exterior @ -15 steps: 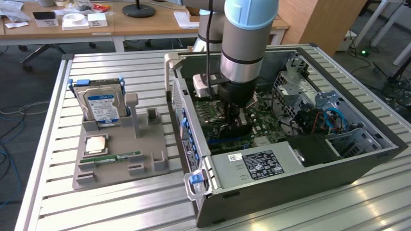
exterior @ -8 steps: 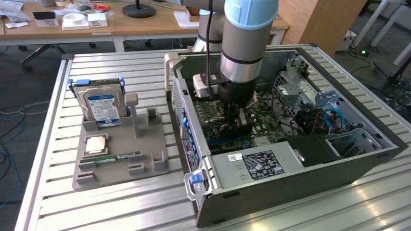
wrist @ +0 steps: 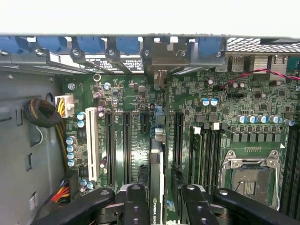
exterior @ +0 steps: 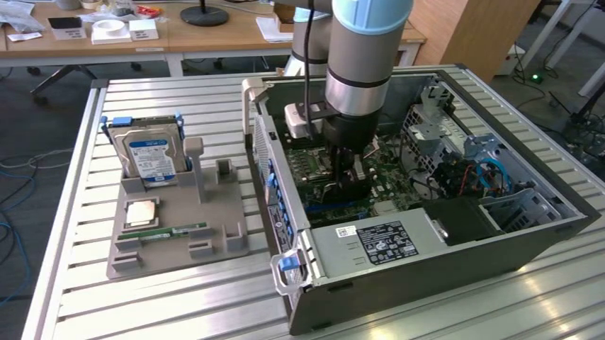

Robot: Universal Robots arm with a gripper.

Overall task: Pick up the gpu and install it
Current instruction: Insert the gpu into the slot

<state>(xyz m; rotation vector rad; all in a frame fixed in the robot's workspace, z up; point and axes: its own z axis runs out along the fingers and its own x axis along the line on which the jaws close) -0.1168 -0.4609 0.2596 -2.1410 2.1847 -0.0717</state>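
Slatted metal table (exterior: 170, 297) carried open computer case (exterior: 529, 234) | gripper (wrist: 157, 199) was lowered inside, fingers (wrist: 136, 204) parted narrowly astride gpu (wrist: 157, 187) | gpu stood edgewise in motherboard (wrist: 262, 136) slot | hard drive (exterior: 151, 157) upright in tray beyond

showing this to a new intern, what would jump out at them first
The arm reaching straight down into the open PC case, its gripper astride the gpu standing edge-on over the motherboard. On the exterior view's left, a grey holder carries an upright hard drive.
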